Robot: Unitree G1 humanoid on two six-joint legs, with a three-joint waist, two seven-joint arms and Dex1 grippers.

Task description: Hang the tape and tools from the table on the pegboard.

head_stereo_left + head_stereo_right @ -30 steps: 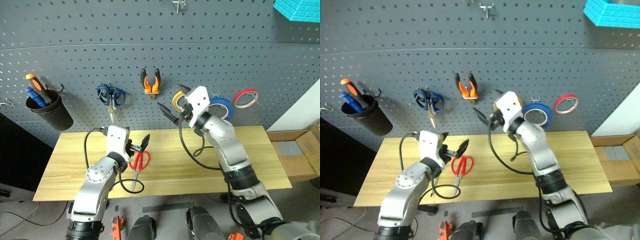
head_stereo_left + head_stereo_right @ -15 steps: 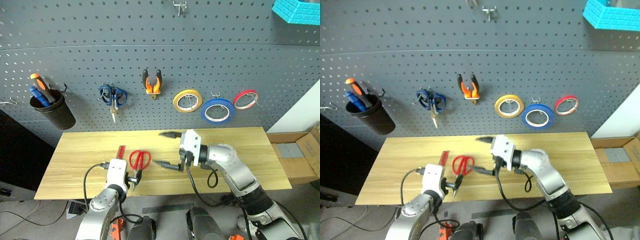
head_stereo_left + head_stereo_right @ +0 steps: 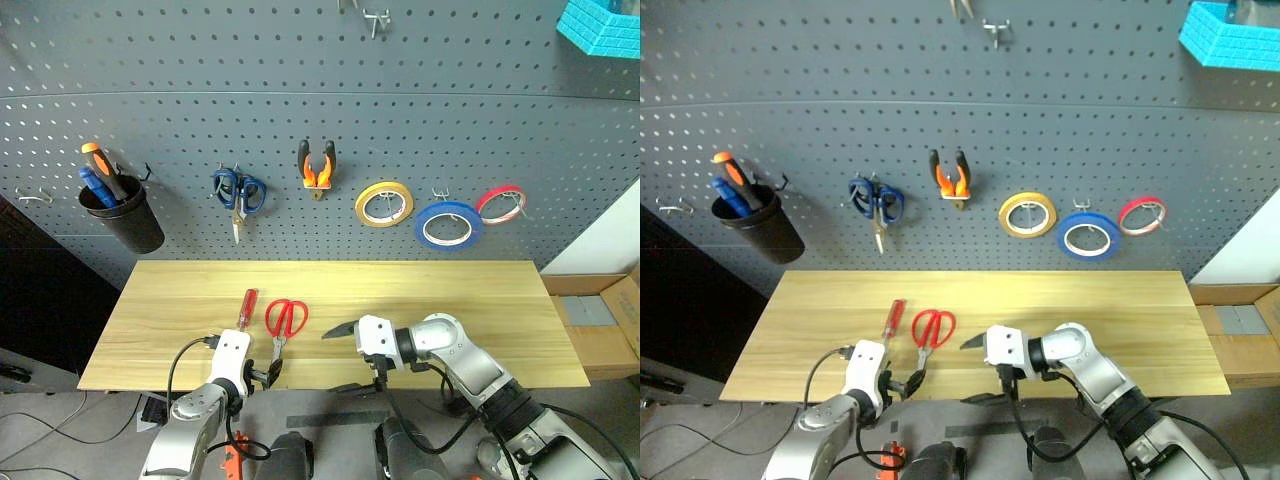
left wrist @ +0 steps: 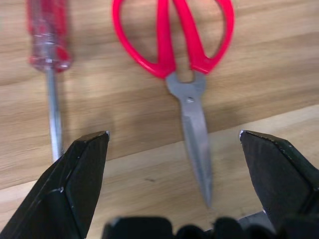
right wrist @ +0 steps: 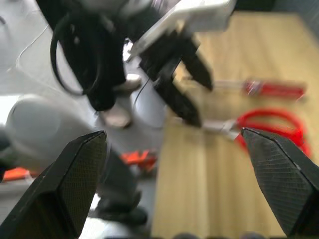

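— Left eye view first: what has changed for us? A second ago both our arms were raised toward the pegboard (image 3: 200, 90); now they have dropped to the near edge of the table (image 3: 470, 290).

— And the pincers? The left pincer (image 4: 174, 144) is spread wide and empty, hanging just short of the red scissors (image 4: 174, 45), whose blade tip points back at it. The right pincer (image 3: 345, 358) is spread wide too, holding nothing, pointing across toward our left arm.

— So where do our things stand? The blue tape (image 3: 450, 224) and the pliers (image 3: 317, 167) hang on the pegboard. The scissors and the screwdriver (image 3: 243, 308) lie side by side on the table, not touching.

— We judge the hanging roughly half done, with the scissors the likely next pick for our left pincer.
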